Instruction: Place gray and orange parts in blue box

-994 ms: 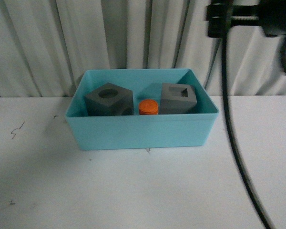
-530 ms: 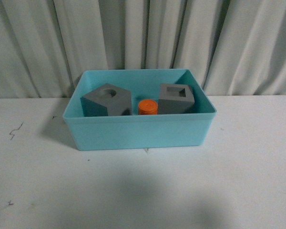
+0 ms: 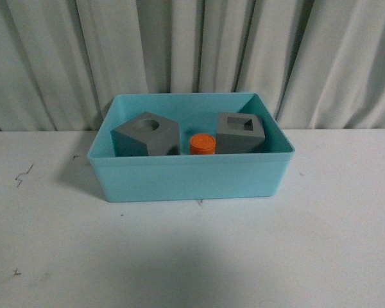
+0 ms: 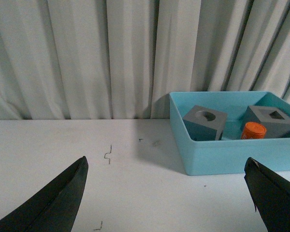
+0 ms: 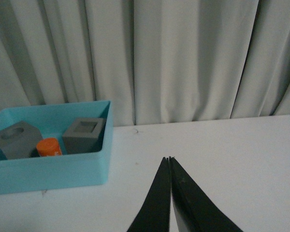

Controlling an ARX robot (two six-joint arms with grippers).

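The blue box (image 3: pixel 192 176) stands on the white table before the curtain. Inside it lie a gray cube with a round recess (image 3: pixel 146 135), an orange cylinder (image 3: pixel 203 144) and a gray cube with a square recess (image 3: pixel 241 133). Neither arm shows in the front view. In the left wrist view the box (image 4: pixel 232 154) is ahead and to one side, and my left gripper (image 4: pixel 166 166) is open with nothing between its fingers. My right gripper (image 5: pixel 169 158) is shut and empty over bare table, the box (image 5: pixel 53 169) off to its side.
A pale pleated curtain (image 3: pixel 192 51) closes off the back of the table. Small dark marks (image 3: pixel 22 174) dot the white tabletop left of the box. Open table lies in front of the box and on both sides of it.
A dark arm with its cable, at the upper right one second ago, has left the front view. The round-recess cube has tilted a little inside the box.
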